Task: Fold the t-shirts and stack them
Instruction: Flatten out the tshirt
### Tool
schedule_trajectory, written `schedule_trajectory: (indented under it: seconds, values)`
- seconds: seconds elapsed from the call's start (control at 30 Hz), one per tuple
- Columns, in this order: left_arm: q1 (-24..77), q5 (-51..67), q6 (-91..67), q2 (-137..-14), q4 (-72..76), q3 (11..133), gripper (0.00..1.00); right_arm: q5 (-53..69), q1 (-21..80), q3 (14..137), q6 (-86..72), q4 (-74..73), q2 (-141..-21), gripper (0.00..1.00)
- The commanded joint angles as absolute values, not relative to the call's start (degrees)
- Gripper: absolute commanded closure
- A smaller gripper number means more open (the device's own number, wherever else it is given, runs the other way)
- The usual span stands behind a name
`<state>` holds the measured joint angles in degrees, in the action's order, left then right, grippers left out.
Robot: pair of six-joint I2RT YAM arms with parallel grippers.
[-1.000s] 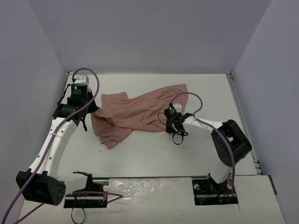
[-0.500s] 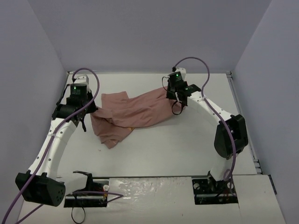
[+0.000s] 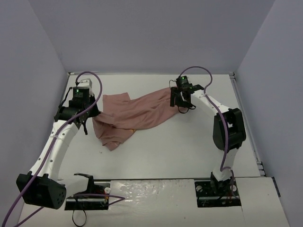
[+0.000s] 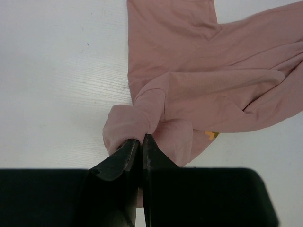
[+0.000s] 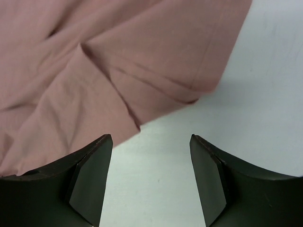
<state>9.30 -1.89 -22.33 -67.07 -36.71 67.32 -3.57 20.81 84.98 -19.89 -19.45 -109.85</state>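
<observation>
A salmon-pink t-shirt (image 3: 137, 112) lies crumpled across the far middle of the white table, stretched from left to right. My left gripper (image 3: 90, 113) is shut on a bunched fold at the shirt's left edge; in the left wrist view the cloth (image 4: 189, 90) spreads out beyond the pinched jaws of that gripper (image 4: 141, 142), and a small orange mark (image 4: 211, 135) peeks out under a fold. My right gripper (image 3: 181, 100) hovers open at the shirt's right end; in the right wrist view the pink hem (image 5: 142, 71) lies just beyond this gripper (image 5: 150, 142), nothing between its fingers.
Grey walls enclose the table on the left, back and right. A metal rail (image 3: 246, 123) runs along the table's right edge. The arm bases and cables (image 3: 94, 194) sit at the near edge.
The right gripper has swung from the table's middle up to the shirt's far right end, let go of the cloth and opened. The left gripper still holds its fold.
</observation>
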Motion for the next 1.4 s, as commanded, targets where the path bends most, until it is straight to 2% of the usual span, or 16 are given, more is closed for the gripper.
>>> schedule_trajectory:
  seconds: [0.0, 0.43, 0.67, 1.0, 1.2, 1.37]
  values:
    - [9.23, -1.67, -22.48, -66.95, -34.1, 67.79, 1.0, 1.61, 22.12, 81.2, -21.18, -17.75, -103.64, 0.36]
    - [9.23, -1.85, -22.15, -66.22, -34.52, 68.01, 1.0, 1.95, 22.85, 77.03, -32.86, -11.03, -110.04, 0.38]
    - [9.14, -2.15, -21.41, -66.01, -34.89, 67.9, 1.0, 1.97, 23.37, 76.03, -35.24, -8.94, -113.01, 0.46]
    - [9.05, -2.23, -20.89, -65.86, -35.07, 67.62, 1.0, 1.59, 24.29, 75.73, -36.5, -7.91, -114.52, 0.63]
    - [8.96, -2.37, -20.63, -65.98, -35.09, 67.89, 1.0, 0.18, 24.87, 75.3, -36.48, -8.09, -113.02, 0.83]
    - [9.01, -2.64, -20.35, -66.09, -35.51, 68.73, 1.0, -2.07, 24.83, 75.5, -35.99, -8.53, -110.44, 0.93]
